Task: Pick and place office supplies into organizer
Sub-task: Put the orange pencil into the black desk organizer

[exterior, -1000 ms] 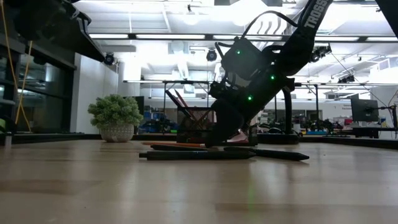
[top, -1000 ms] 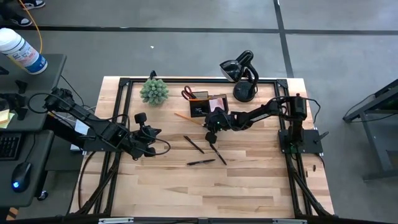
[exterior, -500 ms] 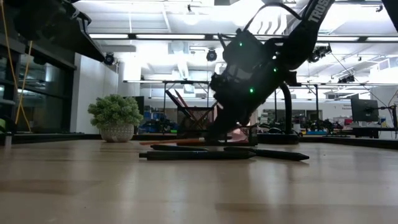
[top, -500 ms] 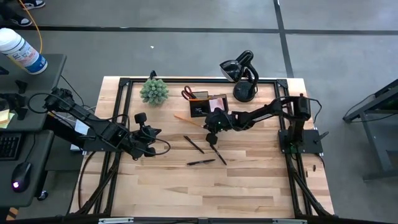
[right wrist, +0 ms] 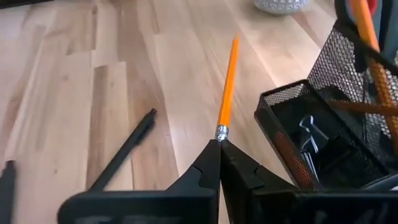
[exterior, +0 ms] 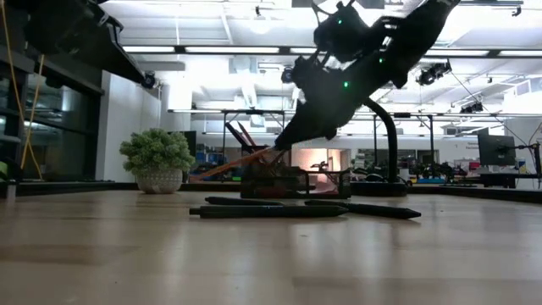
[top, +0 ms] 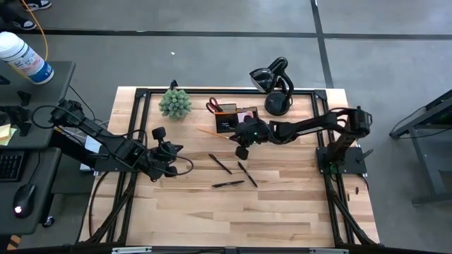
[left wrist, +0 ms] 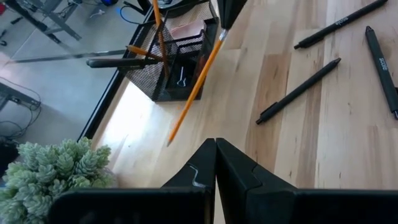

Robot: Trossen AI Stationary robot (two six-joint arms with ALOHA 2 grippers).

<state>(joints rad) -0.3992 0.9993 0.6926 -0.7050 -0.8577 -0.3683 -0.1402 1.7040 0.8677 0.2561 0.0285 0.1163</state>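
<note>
While the left gripper (top: 171, 150) stays raised near the worktop's (top: 282, 204) left edge with its fingers pressed together on nothing, the right gripper (top: 241, 150) hangs just beside the organizer (top: 236, 118), its fingers pinched on the eraser end of an orange pencil (right wrist: 226, 91). The pencil is thin and bright orange with a silver ferrule at the grip; it is lifted off the wood and slants down from the fingers, its tip towards the far left corner, where the green plant (top: 175, 103) stands. The organizer is a black wire-mesh box near the middle of the far edge, with an open front compartment holding a metal clip and a taller rear one holding another orange pencil and red-handled scissors (top: 212, 106); a pink sticky-note pad (top: 247, 115) shows in it from above. Three black pens (top: 228, 184) lie loose on the wood near the middle of the worktop, well apart from the organizer. A black curved-neck stand (top: 275, 83) sits at the far edge.
</note>
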